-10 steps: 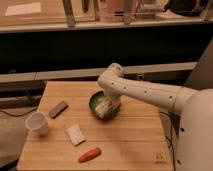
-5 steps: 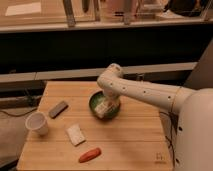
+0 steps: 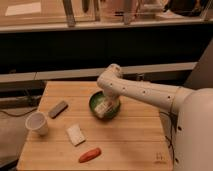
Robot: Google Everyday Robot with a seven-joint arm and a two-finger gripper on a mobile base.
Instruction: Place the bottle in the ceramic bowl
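Dim room at the back, with a long dark counter front and a pale ledge across the top. Below that, a light wooden table (image 3: 130, 144), filling most of the lower view. At the right edge, the robot's bulky white body (image 3: 196, 131). From it, a white arm (image 3: 145, 93), stretched leftward over the table's far half and bent downward near the middle.

On the far half of the table, about midway across, the ceramic bowl (image 3: 93, 104): round, dark green, glossy at the rim. Lowered into it from above, the claw (image 3: 108, 104), at the end of the arm. Largely hidden by the wrist; cannot tell whether apart, together or clamped on anything.

Near the left edge, about midway between front and back, a white paper cup (image 3: 37, 123), upright, mouth open at the top. Between cup and bowl, closer to the front, a flat white square block (image 3: 75, 134). Left of the bowl and well apart from it, a dark grey bar (image 3: 58, 108), lying flat and slanted. Nearest the front edge, a small red-orange oblong piece (image 3: 90, 155), lying flat, near the block but apart from it.

Inside the ceramic bowl, right under the claw, the bottle (image 3: 102, 111): a pale white shape within the rim, toward the near side. Cannot tell whether touching the claw or free of it.
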